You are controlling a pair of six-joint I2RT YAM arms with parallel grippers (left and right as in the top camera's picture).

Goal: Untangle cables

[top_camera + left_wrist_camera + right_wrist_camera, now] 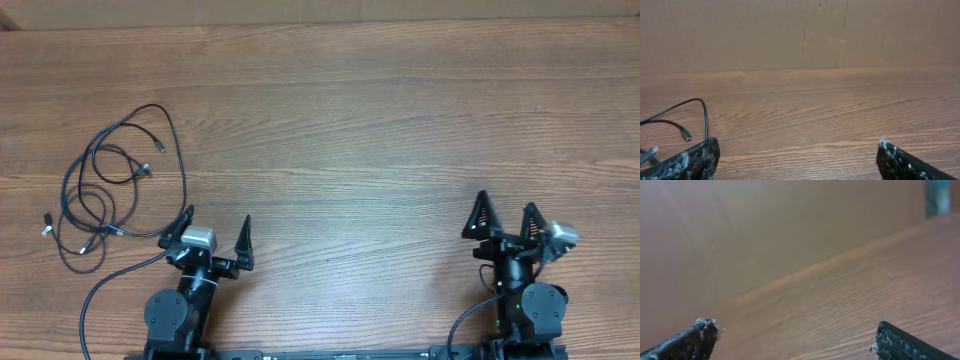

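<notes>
The cables (140, 172) lie in a loose tangle of overlapping loops on the left side of the worktop (380, 150), with small plug tips showing at the left and in the middle. The nearest loop runs just beside the outer finger of the left gripper (218, 214), though I cannot tell whether it touches; that gripper stands wide and holds nothing; a thicker black lead (84, 320) curves from the left arm's base just below the tangle; the right gripper (506, 201), likewise spread wide and empty, sits well apart on the right; open wood stretches between the two arms and up to the far edge, where a brown wall (790, 35) rises.
</notes>
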